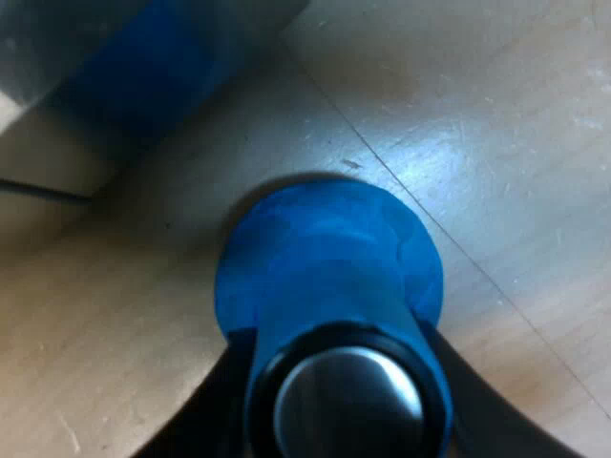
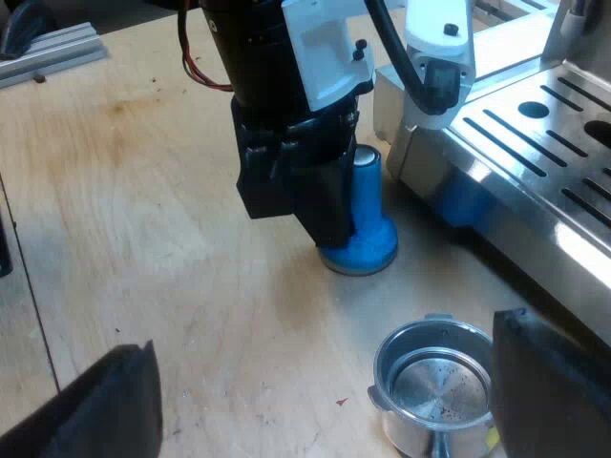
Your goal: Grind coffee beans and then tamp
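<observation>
A blue tamper [image 1: 329, 258] with a shiny metal top stands upright on the wooden table [image 1: 516, 143]. My left gripper [image 1: 348, 372] is shut on its handle, one black finger [image 1: 215, 410] pressed against each side. From the right wrist view, the same gripper [image 2: 334, 215] comes down on the tamper [image 2: 368, 234] close to the espresso machine [image 2: 535, 134]. The metal holder's basket [image 2: 434, 386] sits on the table, empty apart from a few dark specks. My right gripper [image 2: 325, 401] hangs open above it, fingers wide apart, the basket near one finger [image 2: 549, 382].
The machine's slotted steel drip tray [image 2: 563, 105] runs along one side, close to the tamper and the holder. Its shiny front [image 1: 143, 67] mirrors the tamper's blue. A grey rail [image 2: 52, 48] lies at the far table edge. Bare wood [image 2: 143, 191] lies beyond the tamper.
</observation>
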### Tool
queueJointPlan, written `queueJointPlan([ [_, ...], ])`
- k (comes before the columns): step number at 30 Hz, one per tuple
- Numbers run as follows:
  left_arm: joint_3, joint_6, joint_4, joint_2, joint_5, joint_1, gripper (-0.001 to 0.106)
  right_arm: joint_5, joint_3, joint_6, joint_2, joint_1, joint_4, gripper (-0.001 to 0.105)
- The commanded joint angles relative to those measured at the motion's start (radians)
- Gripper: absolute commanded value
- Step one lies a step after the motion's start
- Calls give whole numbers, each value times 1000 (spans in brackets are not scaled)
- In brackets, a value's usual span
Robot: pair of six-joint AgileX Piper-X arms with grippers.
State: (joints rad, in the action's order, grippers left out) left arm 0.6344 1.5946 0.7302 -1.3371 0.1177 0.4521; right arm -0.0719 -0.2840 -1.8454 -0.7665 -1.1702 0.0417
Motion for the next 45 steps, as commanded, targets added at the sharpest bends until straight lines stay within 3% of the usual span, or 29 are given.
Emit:
queueJointPlan([
  [1, 0, 0, 13, -13, -2, -2, 3, 10, -1, -14, 2, -2, 14, 72],
  [8, 0, 0, 40, -13, 18, -2, 66, 10, -1, -14, 2, -2, 14, 72],
  [12, 0, 0, 62, -13, 73, -2, 83, 10, -1, -14, 2, -2, 14, 72],
  [18, 0, 0, 106, 29, 77, -2, 85, 10, -1, 12, 2, -2, 6, 72],
  [27, 0, 6, 113, 250, 51, -2, 85, 10, -1, 17, 2, -2, 6, 72],
  [29, 0, 33, 118, 319, 43, -2, 85, 10, -1, 19, 2, -2, 6, 72],
  [33, 0, 73, 133, 427, 41, -2, 85, 10, -7, 90, 2, -2, 6, 72],
  [39, 15, 91, 168, 562, 37, -2, 85, 10, -57, 95, 2, -2, -3, 72],
  [45, 80, 90, 201, 632, -22, -2, 85, 10, -158, 95, 2, -2, -164, 72],
])
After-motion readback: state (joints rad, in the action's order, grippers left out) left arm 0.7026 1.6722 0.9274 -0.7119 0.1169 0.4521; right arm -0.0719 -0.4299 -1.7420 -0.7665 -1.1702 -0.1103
